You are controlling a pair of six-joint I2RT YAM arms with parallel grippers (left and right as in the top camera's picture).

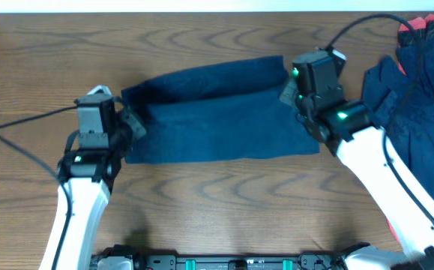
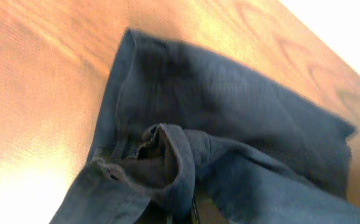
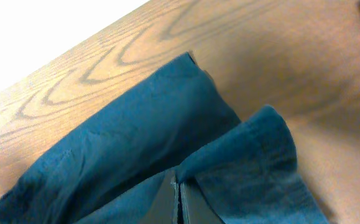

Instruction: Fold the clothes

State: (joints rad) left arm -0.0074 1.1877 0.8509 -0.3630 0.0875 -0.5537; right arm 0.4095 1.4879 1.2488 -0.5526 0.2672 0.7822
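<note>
A dark navy garment (image 1: pixel 217 112) lies spread across the middle of the table, its near edge lifted and being folded toward the back. My left gripper (image 1: pixel 130 124) is shut on the cloth's left end, where a bunched hem (image 2: pixel 167 162) curls up over the jaws. My right gripper (image 1: pixel 290 91) is shut on the right end; its fingers (image 3: pixel 178 196) are pressed together with a fold of the fabric (image 3: pixel 242 155) pinched between them. The left fingers are mostly hidden under cloth in the left wrist view.
More dark blue clothes (image 1: pixel 419 97) are piled at the table's right edge, with a red piece (image 1: pixel 430 26) behind them. A black cable (image 1: pixel 22 124) loops over the wooden table (image 1: pixel 52 60) at the left. The table's far edge runs along the top.
</note>
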